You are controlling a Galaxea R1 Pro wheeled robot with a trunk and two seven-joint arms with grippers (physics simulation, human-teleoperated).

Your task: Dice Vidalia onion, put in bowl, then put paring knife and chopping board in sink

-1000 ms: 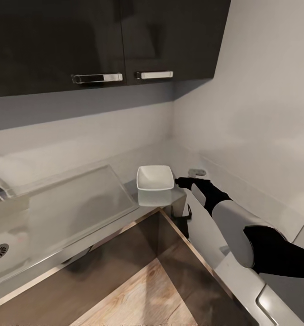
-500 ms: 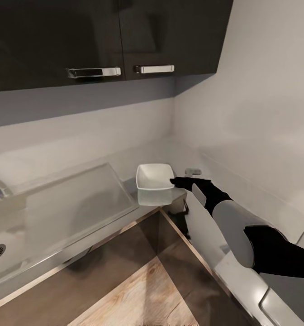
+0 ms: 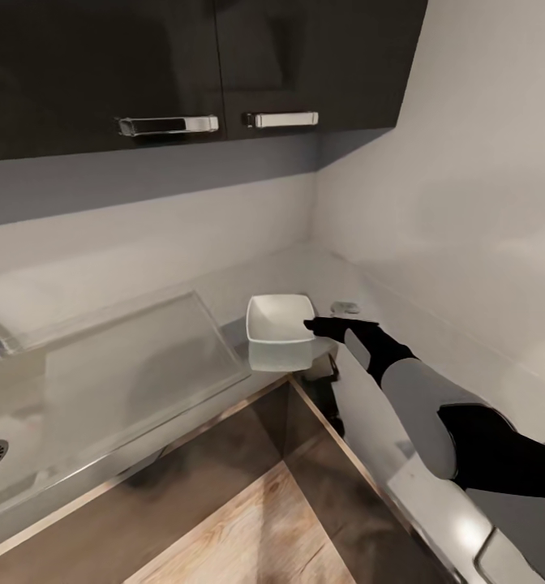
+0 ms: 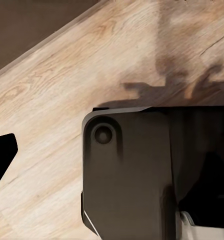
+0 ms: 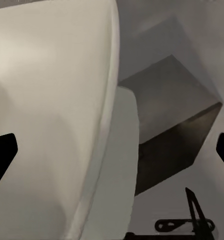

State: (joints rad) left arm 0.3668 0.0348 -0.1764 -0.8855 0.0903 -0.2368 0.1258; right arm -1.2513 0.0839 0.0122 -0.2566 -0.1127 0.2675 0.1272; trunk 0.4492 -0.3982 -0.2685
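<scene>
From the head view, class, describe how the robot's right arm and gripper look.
The right arm is built in alternating sections: glossy black near the shoulder, a smooth light grey rounded forearm, then a black wrist. The right gripper is black, with slim tapered fingers.

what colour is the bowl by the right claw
White, plain with no pattern. The bowl shows best in the head view, on the grey countertop.

right tool overlapping bowl's right edge, open countertop (image 3: 435,381) behind
</scene>
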